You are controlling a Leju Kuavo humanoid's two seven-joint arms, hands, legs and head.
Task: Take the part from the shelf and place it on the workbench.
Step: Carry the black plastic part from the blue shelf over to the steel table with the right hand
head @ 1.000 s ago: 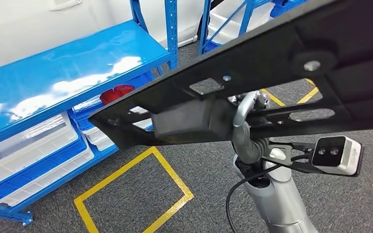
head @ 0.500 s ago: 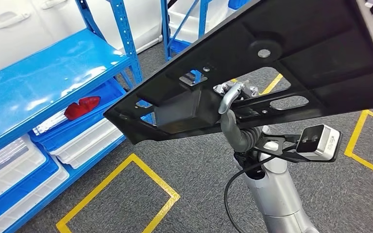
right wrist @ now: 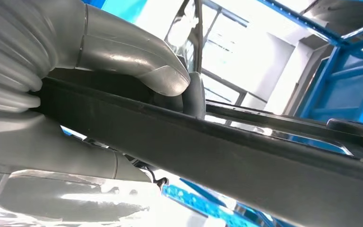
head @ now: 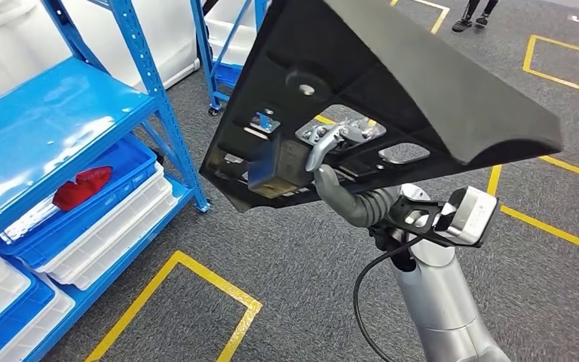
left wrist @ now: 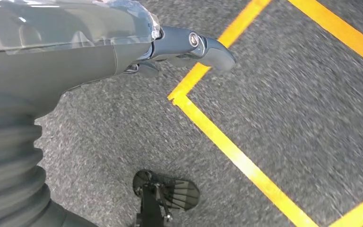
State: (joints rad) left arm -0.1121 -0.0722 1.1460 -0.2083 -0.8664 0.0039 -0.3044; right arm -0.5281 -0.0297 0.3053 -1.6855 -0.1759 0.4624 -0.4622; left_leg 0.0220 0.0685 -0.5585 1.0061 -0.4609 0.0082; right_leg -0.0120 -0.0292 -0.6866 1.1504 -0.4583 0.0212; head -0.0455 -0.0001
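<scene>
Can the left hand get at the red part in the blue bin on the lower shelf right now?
Probably not. The left hand hangs over grey carpet, away from the blue metal shelf, and the red part lies in the blue plastic bin under the top board.

Right arm (head: 441, 302): silver cylindrical casing, smooth and glossy. Wrist sleeve: dark grey, ribbed. Black cable (head: 362, 294) loops beside the forearm. Wrist camera (head: 471, 216): white and grey box on a black bracket. Right robot hand (head: 332, 162): grey curved thumb, silver metal fittings. Left robot hand (left wrist: 123, 42): grey ribbed cover, clear glossy film over the shell, dark finger with a round screw head.
</scene>
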